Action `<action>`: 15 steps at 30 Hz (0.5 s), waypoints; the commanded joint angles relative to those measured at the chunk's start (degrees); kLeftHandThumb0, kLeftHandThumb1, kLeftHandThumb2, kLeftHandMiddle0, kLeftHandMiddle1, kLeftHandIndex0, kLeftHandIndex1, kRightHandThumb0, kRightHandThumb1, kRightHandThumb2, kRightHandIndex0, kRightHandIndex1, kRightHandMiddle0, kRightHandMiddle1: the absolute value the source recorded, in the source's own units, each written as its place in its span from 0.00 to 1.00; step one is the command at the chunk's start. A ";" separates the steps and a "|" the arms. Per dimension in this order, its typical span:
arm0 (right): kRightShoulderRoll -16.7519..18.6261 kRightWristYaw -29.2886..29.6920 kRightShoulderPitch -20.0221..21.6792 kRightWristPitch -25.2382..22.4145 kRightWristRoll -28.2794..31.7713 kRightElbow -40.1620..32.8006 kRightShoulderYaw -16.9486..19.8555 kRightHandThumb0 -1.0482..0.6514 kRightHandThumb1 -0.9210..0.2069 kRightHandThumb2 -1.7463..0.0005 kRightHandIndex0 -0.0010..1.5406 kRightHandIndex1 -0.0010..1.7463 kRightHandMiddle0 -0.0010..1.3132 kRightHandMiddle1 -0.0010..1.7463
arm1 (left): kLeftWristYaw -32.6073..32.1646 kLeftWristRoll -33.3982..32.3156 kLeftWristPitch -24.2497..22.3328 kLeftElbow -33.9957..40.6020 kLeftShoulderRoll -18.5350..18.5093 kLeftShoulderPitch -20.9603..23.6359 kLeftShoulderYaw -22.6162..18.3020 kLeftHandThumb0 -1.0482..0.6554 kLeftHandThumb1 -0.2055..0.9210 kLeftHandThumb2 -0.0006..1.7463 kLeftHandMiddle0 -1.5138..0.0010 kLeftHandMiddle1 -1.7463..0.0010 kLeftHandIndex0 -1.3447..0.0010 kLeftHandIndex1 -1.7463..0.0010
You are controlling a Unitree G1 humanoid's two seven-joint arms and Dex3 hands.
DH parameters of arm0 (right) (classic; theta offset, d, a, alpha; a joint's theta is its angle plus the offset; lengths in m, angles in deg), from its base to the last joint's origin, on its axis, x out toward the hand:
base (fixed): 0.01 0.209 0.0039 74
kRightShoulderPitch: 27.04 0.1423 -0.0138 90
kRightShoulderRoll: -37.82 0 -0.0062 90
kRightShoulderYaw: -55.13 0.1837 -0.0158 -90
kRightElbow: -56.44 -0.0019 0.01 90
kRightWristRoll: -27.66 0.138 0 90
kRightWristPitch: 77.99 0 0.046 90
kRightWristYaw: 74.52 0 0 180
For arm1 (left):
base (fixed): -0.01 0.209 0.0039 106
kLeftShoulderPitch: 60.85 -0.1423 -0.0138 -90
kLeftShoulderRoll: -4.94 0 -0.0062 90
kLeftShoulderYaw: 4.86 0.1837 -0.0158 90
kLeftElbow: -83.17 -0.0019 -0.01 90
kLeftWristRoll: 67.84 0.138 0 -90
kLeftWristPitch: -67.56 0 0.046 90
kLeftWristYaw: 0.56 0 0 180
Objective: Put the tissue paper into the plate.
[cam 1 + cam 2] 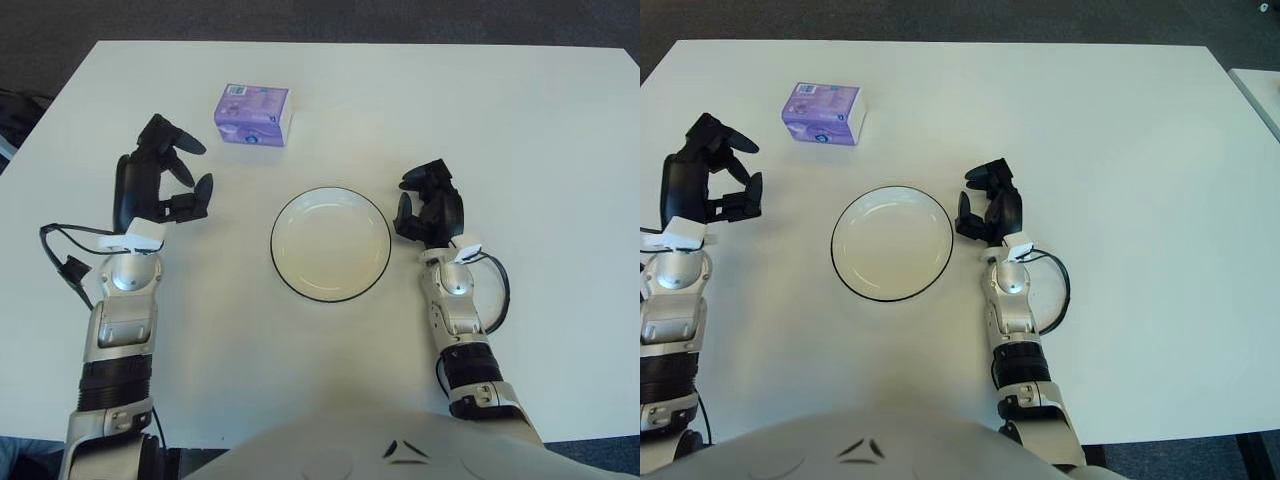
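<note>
You have one tissue pack (pixel 253 114), one plate (pixel 330 243) and two robot hands in view, all over a single white counter (pixel 520 140).

The tissue pack is a small purple and white block lying flat on the counter at about 11 o'clock from the plate, well apart from it. Its long axis runs roughly left to right across the view, with a slight tilt, and a white end panel faces the 3 o'clock side. There is printing on the purple top face, including a small pale label near the far left corner, but you cannot read any brand or wording from these views.

The plate is round and white with a thin dark rim. It sits upright on the counter at the centre, between the two arms, and holds nothing.

The left robot hand (pixel 160 185) shows at about 9 to 10 o'clock from the plate and at roughly 7 o'clock from the tissue pack, near it but not touching. Its fingers are spread apart and hold nothing. Whether it touches the counter cannot be told.

The right robot hand (pixel 430 205) shows just beside the plate's rim at 3 o'clock. Its fingers are loosely curled and grasp nothing.

One dark cable loops beside each forearm: one (pixel 62 262) at the left wrist, one (pixel 497 290) at the right.
</note>
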 commanded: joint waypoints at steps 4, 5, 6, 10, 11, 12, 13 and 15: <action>0.44 0.47 -2.82 -2.64 -0.30 3.65 0.10 0.61 0.43 0.35 0.38 0.97 0.27 0.94 | 1.53 -0.83 -1.02 2.97 -1.53 0.34 -1.59 0.35 0.54 0.69 0.34 0.00 0.60 0.00; 0.47 0.51 -2.82 -2.72 -0.33 3.64 0.06 0.61 0.43 0.35 0.38 0.96 0.27 0.94 | 1.87 -1.18 -1.28 3.41 -1.83 0.70 -1.88 0.35 0.54 0.69 0.34 0.00 0.60 0.00; 0.49 0.54 -2.81 -2.77 -0.34 3.63 0.03 0.61 0.43 0.35 0.38 0.96 0.27 0.94 | 2.13 -1.41 -1.47 3.73 -2.01 0.94 -2.10 0.36 0.54 0.69 0.34 0.00 0.60 0.00; 0.55 1.01 -2.77 -2.95 -0.93 3.63 -0.26 0.61 0.45 0.34 0.39 0.96 0.27 0.94 | 3.06 -1.82 -2.06 4.41 -3.84 2.99 -3.73 0.35 0.54 0.69 0.33 0.00 0.60 0.00; 0.55 1.05 -2.76 -2.97 -0.99 3.64 -0.29 0.61 0.45 0.34 0.39 0.96 0.27 0.94 | 3.13 -1.77 -2.12 4.45 -3.98 3.19 -3.88 0.35 0.54 0.69 0.32 0.00 0.60 0.00; 0.56 1.08 -2.75 -2.98 -1.03 3.64 -0.29 0.61 0.45 0.33 0.39 0.96 0.27 0.94 | 3.18 -1.75 -2.17 4.47 -4.07 3.31 -3.97 0.35 0.54 0.69 0.32 0.00 0.60 0.00; 0.57 1.08 -2.75 -2.98 -1.06 3.64 -0.28 0.61 0.45 0.33 0.39 0.97 0.27 0.94 | 3.23 -1.75 -2.21 4.49 -4.09 3.35 -4.01 0.35 0.54 0.69 0.32 0.00 0.60 0.00; 0.74 1.14 -2.65 -3.12 -1.14 3.76 -0.32 0.61 0.45 0.33 0.39 0.96 0.27 0.94 | 3.27 -1.21 -2.35 4.50 -4.70 4.02 -4.24 0.35 0.54 0.69 0.32 0.00 0.60 0.00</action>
